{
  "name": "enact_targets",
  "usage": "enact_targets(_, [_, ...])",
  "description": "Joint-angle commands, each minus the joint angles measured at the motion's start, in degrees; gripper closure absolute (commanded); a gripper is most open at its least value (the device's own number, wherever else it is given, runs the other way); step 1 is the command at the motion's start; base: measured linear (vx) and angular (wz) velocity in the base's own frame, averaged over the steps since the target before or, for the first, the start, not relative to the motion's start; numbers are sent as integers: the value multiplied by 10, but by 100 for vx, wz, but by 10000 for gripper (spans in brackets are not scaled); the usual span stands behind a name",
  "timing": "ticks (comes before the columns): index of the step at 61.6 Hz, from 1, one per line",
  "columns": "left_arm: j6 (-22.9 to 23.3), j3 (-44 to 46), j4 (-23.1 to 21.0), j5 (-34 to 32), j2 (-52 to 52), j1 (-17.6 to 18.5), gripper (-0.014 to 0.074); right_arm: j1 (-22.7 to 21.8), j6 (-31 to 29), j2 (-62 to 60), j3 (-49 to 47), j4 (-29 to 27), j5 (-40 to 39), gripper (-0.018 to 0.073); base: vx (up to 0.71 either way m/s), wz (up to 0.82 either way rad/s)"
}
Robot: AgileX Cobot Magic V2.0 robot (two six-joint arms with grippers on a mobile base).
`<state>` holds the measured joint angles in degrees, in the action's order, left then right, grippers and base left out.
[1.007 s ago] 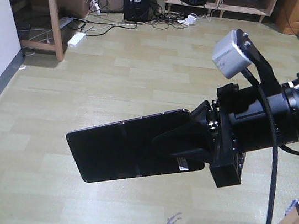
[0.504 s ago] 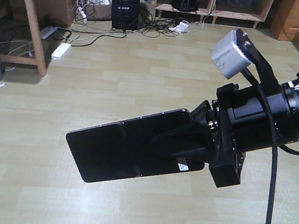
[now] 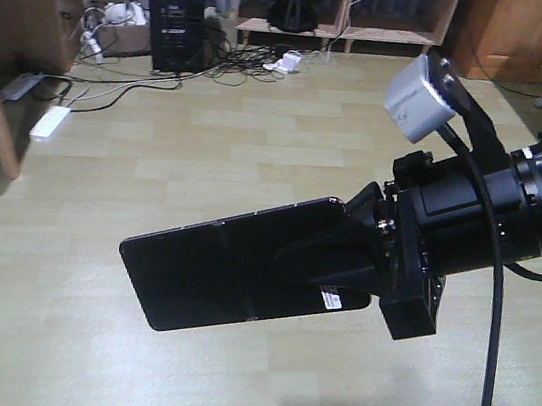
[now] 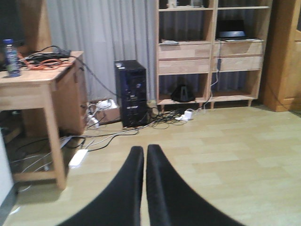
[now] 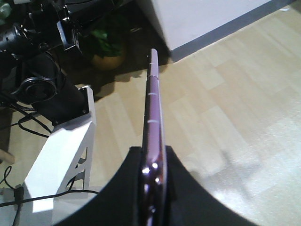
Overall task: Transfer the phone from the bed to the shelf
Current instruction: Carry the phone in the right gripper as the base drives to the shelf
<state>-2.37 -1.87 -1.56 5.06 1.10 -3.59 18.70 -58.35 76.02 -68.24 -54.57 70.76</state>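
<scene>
The phone point(image 3: 220, 277) is a slim black slab held out over the floor, and my right gripper point(image 3: 318, 260) is shut on its near end. In the right wrist view the phone point(image 5: 153, 108) shows edge-on with a pinkish frame, clamped between the right gripper's point(image 5: 154, 155) black fingers. My left gripper point(image 4: 144, 151) is shut with nothing between its fingers. The pale-wood shelf point(image 4: 188, 52) stands across the room ahead, and its base shows at the top of the front view as the shelf point(image 3: 345, 1). The bed is out of view.
A black computer tower point(image 4: 130, 92) and tangled cables with a white power strip point(image 4: 77, 157) lie left of the shelf. A wooden desk point(image 4: 42, 80) carrying a bottle point(image 4: 11, 56) stands at left. A brown cabinet point(image 3: 517, 36) is at right, and a white stand point(image 5: 61, 150) is behind.
The room has slid leftward in the front view: desk and tower moved left, the shelf base came more into view, and the checked corner at bottom right dropped out. The phone stays gripped.
</scene>
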Motion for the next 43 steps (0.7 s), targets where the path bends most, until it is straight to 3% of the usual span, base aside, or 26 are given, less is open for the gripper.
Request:
enact_targets(1, [5,14,-6,-41,4,4,595,-1,-5,-17,-16,-44,29,561,41,-23])
enact_targets(43, [5,14,-6,-41,4,4,595,-1,-5,-17,-16,-44,29,561,42,-27])
